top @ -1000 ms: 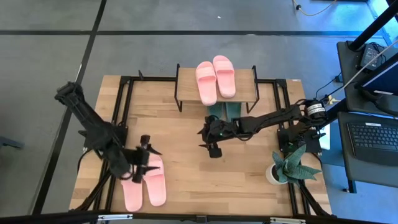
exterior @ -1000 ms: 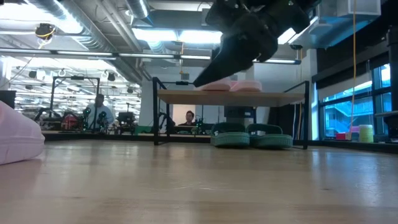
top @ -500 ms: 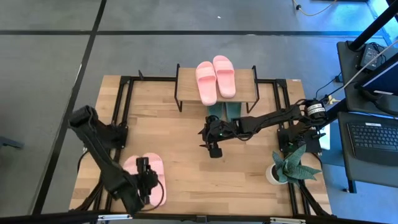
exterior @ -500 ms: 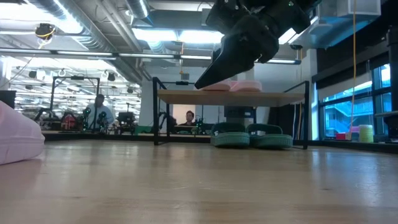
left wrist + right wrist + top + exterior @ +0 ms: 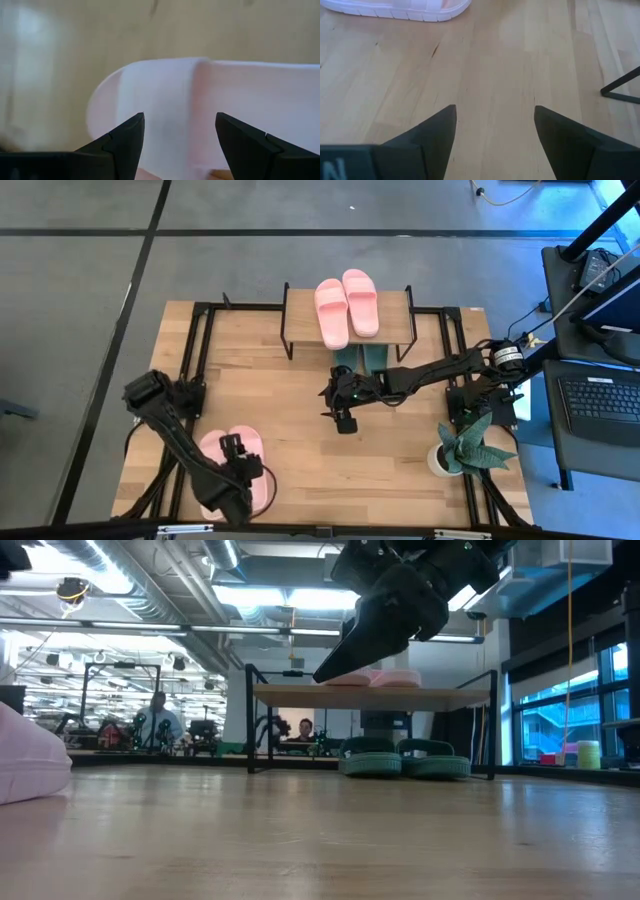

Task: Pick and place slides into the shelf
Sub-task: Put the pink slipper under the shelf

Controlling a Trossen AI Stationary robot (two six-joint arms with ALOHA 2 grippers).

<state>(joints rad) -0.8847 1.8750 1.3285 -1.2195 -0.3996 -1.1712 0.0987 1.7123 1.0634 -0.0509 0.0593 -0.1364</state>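
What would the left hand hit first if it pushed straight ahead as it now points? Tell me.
Probably the pink slide: it lies right ahead, past the open left hand, with nothing visible in between. How far off it is, the wrist view does not settle.

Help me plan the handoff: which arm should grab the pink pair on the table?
Left. Its open gripper already hovers over that pink pair; the right gripper waits mid-table.

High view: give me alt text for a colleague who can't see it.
The left gripper is over the pink slides at the table's near left. The right gripper hangs open mid-table in front of the shelf, which holds a pink pair on top and a green pair below.
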